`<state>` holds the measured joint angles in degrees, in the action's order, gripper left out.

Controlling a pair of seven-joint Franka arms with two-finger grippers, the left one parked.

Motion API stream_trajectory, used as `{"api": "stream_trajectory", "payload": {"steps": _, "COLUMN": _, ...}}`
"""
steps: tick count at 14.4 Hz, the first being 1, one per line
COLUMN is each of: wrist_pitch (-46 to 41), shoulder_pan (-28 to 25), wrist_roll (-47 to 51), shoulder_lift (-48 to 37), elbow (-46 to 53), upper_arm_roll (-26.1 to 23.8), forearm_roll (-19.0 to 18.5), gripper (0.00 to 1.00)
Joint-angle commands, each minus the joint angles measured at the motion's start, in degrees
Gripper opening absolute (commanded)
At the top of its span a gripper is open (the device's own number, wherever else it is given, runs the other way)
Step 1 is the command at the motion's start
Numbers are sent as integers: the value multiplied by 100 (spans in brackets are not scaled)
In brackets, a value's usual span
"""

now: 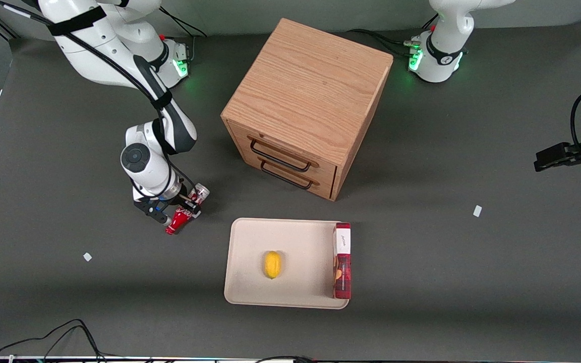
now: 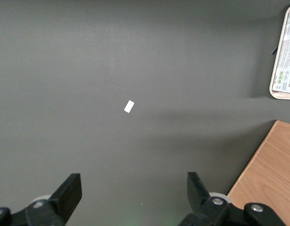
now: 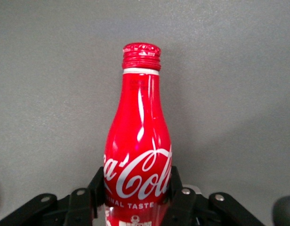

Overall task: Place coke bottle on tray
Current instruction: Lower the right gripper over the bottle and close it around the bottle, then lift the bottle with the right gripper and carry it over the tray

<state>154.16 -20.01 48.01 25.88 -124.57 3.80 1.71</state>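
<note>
The coke bottle (image 1: 183, 214) is red with white script and a red cap; it lies tilted in my gripper (image 1: 185, 207), beside the tray toward the working arm's end of the table. In the right wrist view the bottle (image 3: 138, 146) fills the middle, and both black fingers (image 3: 94, 188) press its lower body. The gripper (image 3: 137, 188) is shut on the bottle. The cream-beige tray (image 1: 250, 262) lies nearer the front camera than the cabinet; a corner of it shows in the left wrist view (image 2: 276, 94).
A yellow lemon (image 1: 272, 264) lies in the tray's middle. A dark-red box (image 1: 342, 260) lies along the tray's edge toward the parked arm. The oak two-drawer cabinet (image 1: 305, 101) stands farther from the camera. Small white scraps (image 1: 87, 256) (image 1: 477, 210) lie on the table.
</note>
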Motion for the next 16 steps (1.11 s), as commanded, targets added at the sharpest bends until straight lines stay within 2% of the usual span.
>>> {"api": "stream_trajectory", "payload": {"steps": 1, "wrist_pitch": -857, "shoulder_pan": 32, "wrist_roll": -142, "shoulder_lift": -231, "elbow": 510, "upper_arm_roll": -46, "forearm_roll": 58, "gripper": 0}}
{"api": "stream_trajectory", "payload": {"steps": 5, "wrist_pitch": -3221, "shoulder_pan": 67, "wrist_roll": -668, "shoulder_lift": -294, "elbow": 2327, "upper_arm_roll": -46, "forearm_roll": 14, "gripper": 0}}
{"api": "stream_trajectory", "payload": {"steps": 8, "wrist_pitch": -4278, "shoulder_pan": 58, "wrist_roll": -1248, "shoulder_lift": -119, "elbow": 3567, "upper_arm_roll": -46, "forearm_roll": -21, "gripper": 0}}
{"api": "stream_trajectory", "payload": {"steps": 11, "wrist_pitch": -4763, "shoulder_pan": 14, "wrist_roll": -1566, "shoulder_lift": 249, "elbow": 4640, "upper_arm_roll": -81, "forearm_roll": -152, "gripper": 0}}
{"api": "stream_trajectory", "payload": {"steps": 14, "wrist_pitch": -4729, "shoulder_pan": -65, "wrist_roll": -1645, "shoulder_lift": 1039, "elbow": 5774, "upper_arm_roll": -423, "forearm_roll": -565, "gripper": 0}}
{"api": "stream_trajectory", "payload": {"steps": 16, "wrist_pitch": -4459, "shoulder_pan": -65, "wrist_roll": -2178, "shoulder_lift": 1636, "elbow": 6311, "upper_arm_roll": -608, "forearm_roll": -619, "gripper": 1}}
